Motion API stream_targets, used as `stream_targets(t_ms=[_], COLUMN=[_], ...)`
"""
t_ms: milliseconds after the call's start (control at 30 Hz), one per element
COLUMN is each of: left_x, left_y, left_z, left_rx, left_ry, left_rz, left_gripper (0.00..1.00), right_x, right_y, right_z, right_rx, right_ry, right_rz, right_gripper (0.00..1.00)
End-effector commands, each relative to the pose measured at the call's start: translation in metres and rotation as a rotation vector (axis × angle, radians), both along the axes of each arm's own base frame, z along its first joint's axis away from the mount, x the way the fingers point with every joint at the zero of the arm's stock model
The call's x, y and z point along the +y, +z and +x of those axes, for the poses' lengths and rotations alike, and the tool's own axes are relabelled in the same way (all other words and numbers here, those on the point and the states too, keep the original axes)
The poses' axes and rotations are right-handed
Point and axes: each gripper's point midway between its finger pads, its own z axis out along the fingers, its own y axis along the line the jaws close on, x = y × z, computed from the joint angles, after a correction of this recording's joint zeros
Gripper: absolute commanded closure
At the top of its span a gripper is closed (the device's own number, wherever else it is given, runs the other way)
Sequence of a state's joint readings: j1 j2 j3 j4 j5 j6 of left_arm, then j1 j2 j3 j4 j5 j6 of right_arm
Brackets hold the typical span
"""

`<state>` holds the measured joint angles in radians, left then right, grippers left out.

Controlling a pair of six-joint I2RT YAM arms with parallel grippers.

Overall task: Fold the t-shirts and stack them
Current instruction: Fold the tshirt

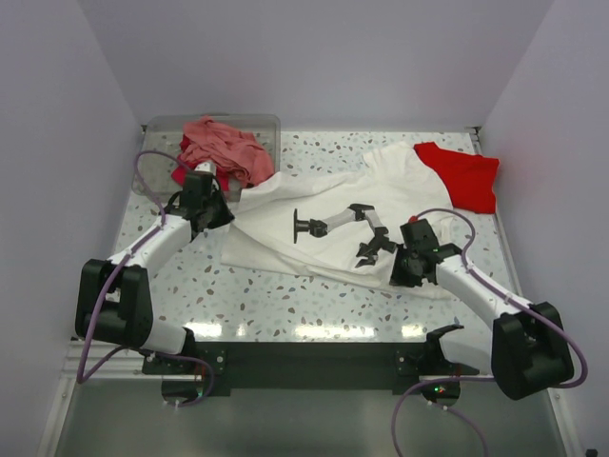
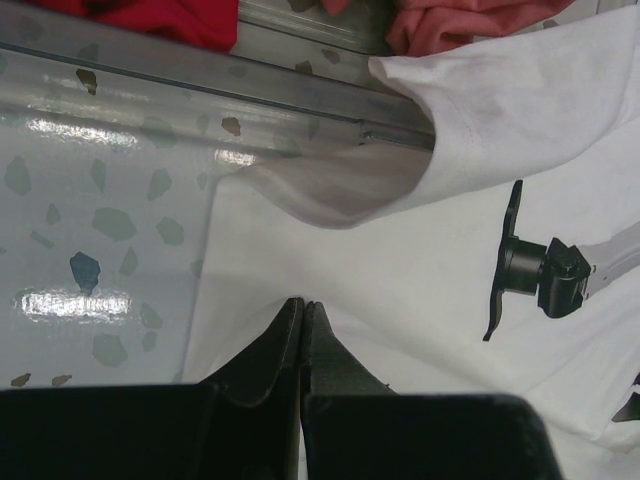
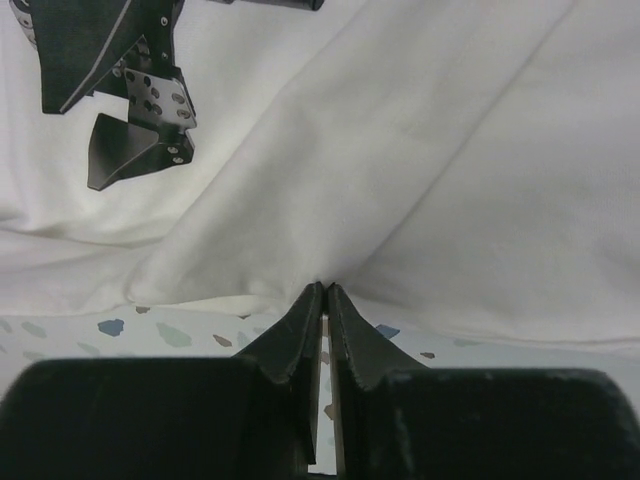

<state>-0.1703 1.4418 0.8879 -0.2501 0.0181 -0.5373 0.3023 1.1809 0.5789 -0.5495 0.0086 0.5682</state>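
1. The white t-shirt (image 1: 285,200) lies spread across the middle of the table (image 1: 314,305), print side up, showing a black and grey robot-arm print (image 1: 333,221).
2. The left gripper (image 1: 221,215) sits at the shirt's left edge, just in front of the clear bin (image 1: 257,119). In the left wrist view its jaws are clenched, with the tips of the left gripper (image 2: 303,308) on the white cloth (image 2: 420,290) just inside that edge. They appear to pinch the cloth.
3. The right gripper (image 1: 400,269) is at the shirt's near right hem. In the right wrist view its jaws are pressed almost together. The tips of the right gripper (image 3: 325,290) meet the hem where creases in the white cloth (image 3: 400,150) converge, so they are closing on the cloth there.
4. Four t-shirts are in view:
   - one white, held at its left side;
   - one bright red t-shirt (image 1: 466,176), at the far right corner, touching the white one's far edge and well apart from both grippers;
   - one salmon-pink t-shirt (image 1: 224,148), bunched in the bin;
   - one crimson t-shirt (image 1: 181,177), beside the pink one at the bin's left.
5. There are two arms and one bin.
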Motion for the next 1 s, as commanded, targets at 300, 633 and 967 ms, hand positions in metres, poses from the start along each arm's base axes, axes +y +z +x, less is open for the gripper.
stream_targets(t_ms=[300,633,967], left_x=[0.004,0.004,0.023], left_y=[0.028,0.024,0.014], left_z=[0.015,0.019,0.025], left_rx=[-0.087,-0.084,-0.065], left_ry=[0.002,-0.006,0.058], left_rz=[0.013,0.023,0.116], left_gripper=[1.00,1.00,1.00], right_x=[-0.001,-0.002,-0.001], right_y=[0.032,0.084,0.098], right_z=[0.019,0.084,0.142], right_rx=[-0.102,-0.236,-0.265], right_ry=[-0.008,-0.026,-0.026], right_rz=[-0.011,-0.085,-0.178], right_gripper=[1.00,1.00,1.00])
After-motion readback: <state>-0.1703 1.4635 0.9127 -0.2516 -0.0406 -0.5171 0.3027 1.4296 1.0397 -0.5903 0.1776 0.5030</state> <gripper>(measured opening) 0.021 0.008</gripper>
